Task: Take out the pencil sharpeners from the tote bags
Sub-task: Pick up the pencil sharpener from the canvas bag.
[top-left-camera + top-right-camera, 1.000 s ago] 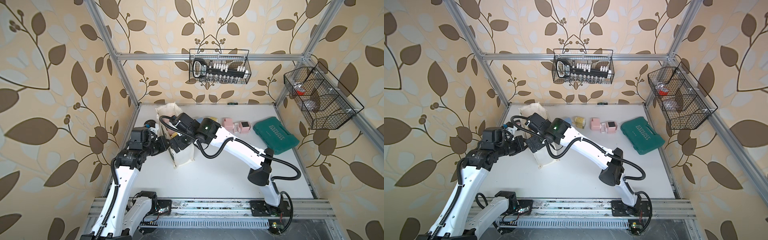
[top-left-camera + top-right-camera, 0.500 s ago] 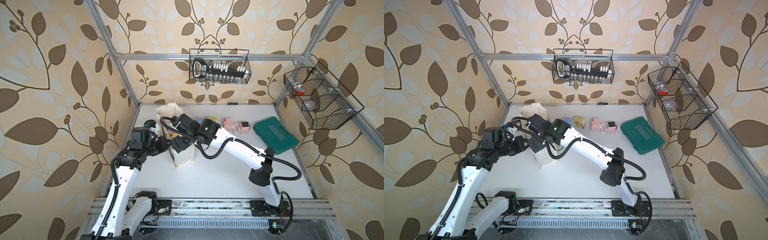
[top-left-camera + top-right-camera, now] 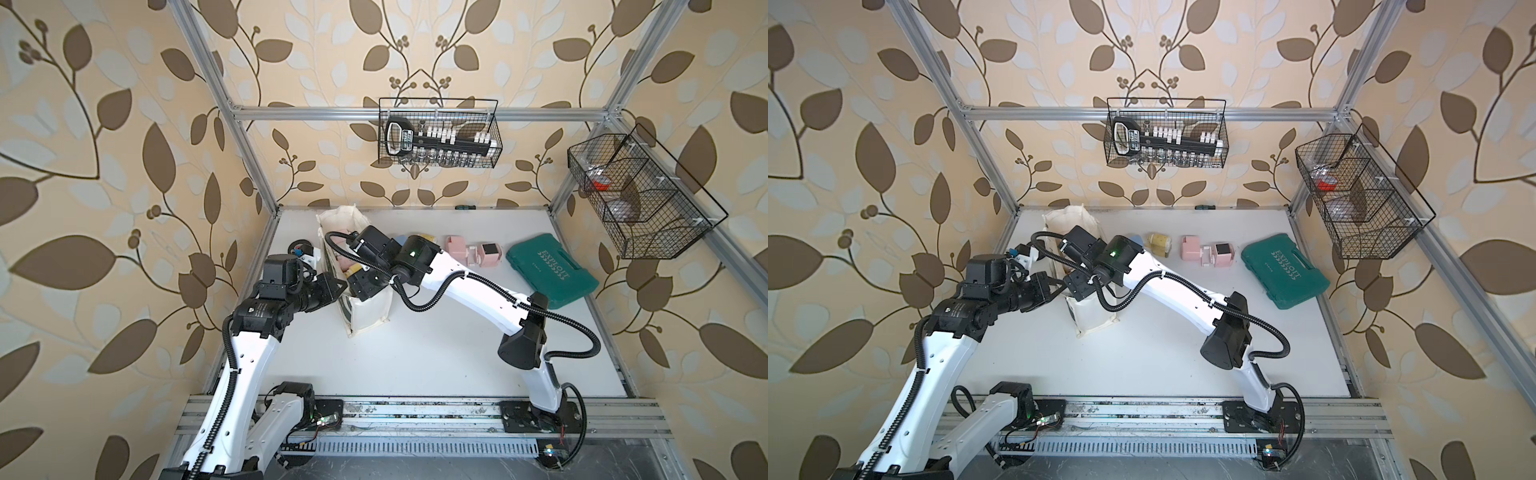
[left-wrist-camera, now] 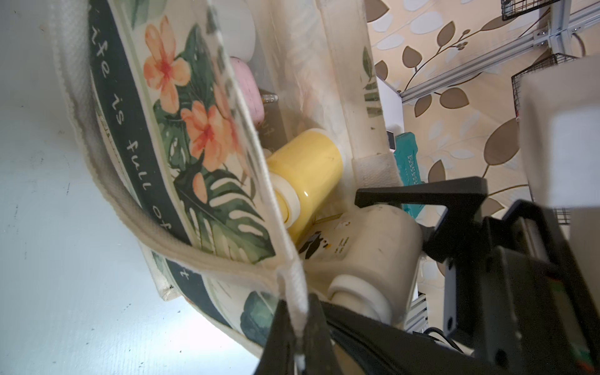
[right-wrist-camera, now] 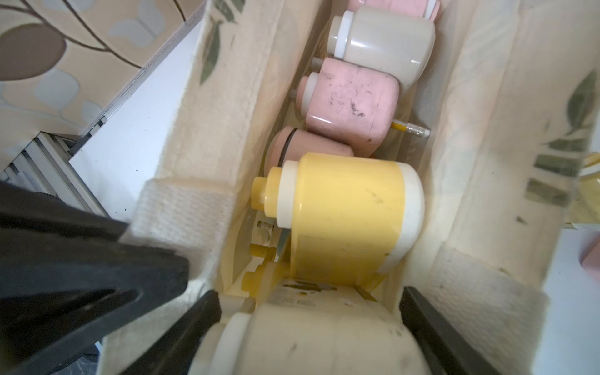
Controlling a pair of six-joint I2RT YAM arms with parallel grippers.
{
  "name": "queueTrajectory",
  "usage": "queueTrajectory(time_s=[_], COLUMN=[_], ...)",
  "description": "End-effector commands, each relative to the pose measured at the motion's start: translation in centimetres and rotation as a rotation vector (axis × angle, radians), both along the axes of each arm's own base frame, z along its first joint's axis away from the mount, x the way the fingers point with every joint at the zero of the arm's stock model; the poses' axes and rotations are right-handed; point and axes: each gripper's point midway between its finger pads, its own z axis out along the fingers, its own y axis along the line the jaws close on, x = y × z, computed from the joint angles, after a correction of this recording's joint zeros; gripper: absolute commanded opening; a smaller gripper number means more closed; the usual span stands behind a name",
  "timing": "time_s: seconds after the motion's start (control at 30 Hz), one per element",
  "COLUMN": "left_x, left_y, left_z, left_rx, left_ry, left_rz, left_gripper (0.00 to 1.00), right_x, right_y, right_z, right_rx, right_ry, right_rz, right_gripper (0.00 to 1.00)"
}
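Left tool [image 4: 297, 328] pinched on tote bag [image 3: 370, 309] rim, right tool [image 5: 311, 328] — jaws wide — straddling cream sharpener [image 5: 321, 341] inside, yellow sharpener [image 5: 350, 220] just beyond

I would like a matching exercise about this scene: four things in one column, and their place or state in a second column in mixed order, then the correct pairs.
Things:
1. teal case
2. yellow sharpener
3. left gripper
4. pink sharpeners

Places or states:
A. inside the tote bag
B. shut on the bag's edge
C. on the table, nearest the side basket
D. on the table, between the case and the right arm

Pairs: 1-C, 2-A, 3-B, 4-D
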Motion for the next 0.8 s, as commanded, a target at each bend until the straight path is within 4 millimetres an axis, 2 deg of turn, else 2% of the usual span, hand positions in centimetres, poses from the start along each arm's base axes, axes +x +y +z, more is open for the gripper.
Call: queueTrajectory(time_s=[0.0,0.17,0.4,0.53,0.77], left_x=[-0.1,-0.2,-0.2,-0.3,-0.3], left_y=[-0.9,-0.8,-0.8,-0.7,-0.6], left_z=[2.4,2.5,2.3,2.3,2.0], left_rx=[-0.024,-0.014,-0.011,-0.007,-0.002], left_ry=[-0.095,-0.097,-0.091,-0.093,-0.084], left_rz=[-0.057,-0.054,-0.054,-0.053,-0.048], left_gripper=[0.0,0.0,0.0,0.0,0.0], right_x=[-1.4,-1.2,-0.4,-0.4,-0.1], right_y=[-3.4,-2.5,-2.6,-3.0,-4.4], right_z=[-4.4,-1.0,5.2,8.3,12.6], right_rx=[-0.197,-0.103,0.046,0.122,0.222], right_ry=[0.113,0.073,-0.049,-0.099,-0.155], right_rz=[-0.012,-0.019,-0.042,-0.047,-0.067], right_gripper=[0.74,0.69,0.66,0.66,0.65])
